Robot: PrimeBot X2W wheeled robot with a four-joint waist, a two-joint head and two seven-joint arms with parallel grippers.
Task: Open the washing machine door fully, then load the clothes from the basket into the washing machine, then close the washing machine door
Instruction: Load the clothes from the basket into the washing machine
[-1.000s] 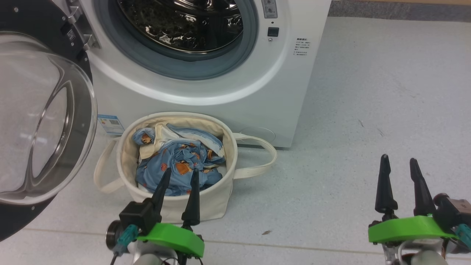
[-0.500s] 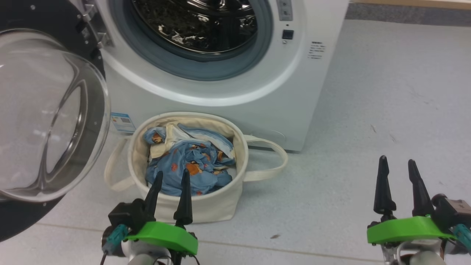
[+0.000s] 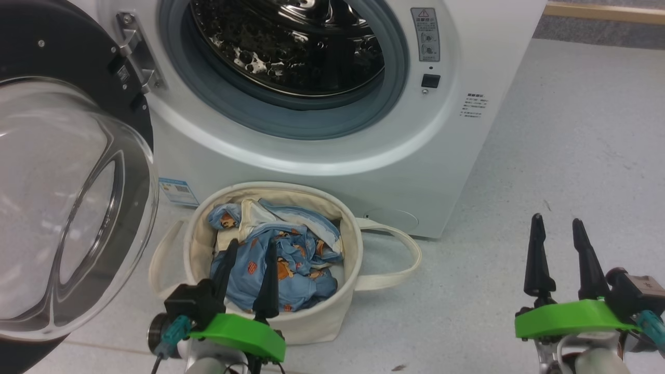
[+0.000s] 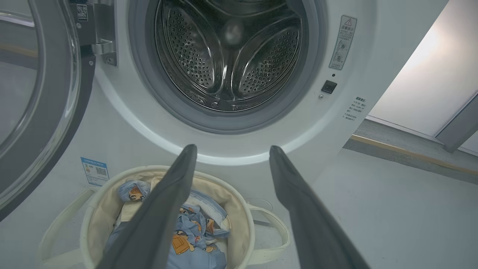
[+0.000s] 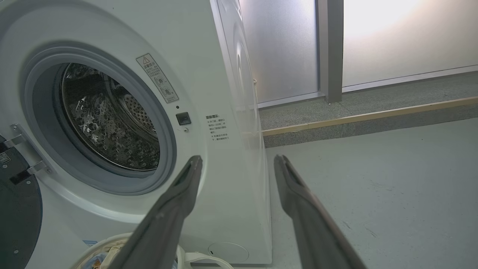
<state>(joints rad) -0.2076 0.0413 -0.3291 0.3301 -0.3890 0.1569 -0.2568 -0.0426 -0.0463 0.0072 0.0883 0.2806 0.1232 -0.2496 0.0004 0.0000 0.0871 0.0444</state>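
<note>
likely, with the left gripper and right gripper both wide and empty and the clothes in the basket just in front of the washing machine, a shallow pinch could have spilled fabric short of its drum; its warning label and blue sticker were too small to read.

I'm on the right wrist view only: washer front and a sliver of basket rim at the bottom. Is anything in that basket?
Observer: Yes, blue printed clothes with a beige piece lie bunched inside the basket.
Operator: Where's the left gripper?
Observer: The left gripper hovers open at the basket's near rim, holding nothing.
Operator: And the door?
Observer: The washing machine door stands swung out on the robot's left, its clear glass dome beside the basket.
</note>
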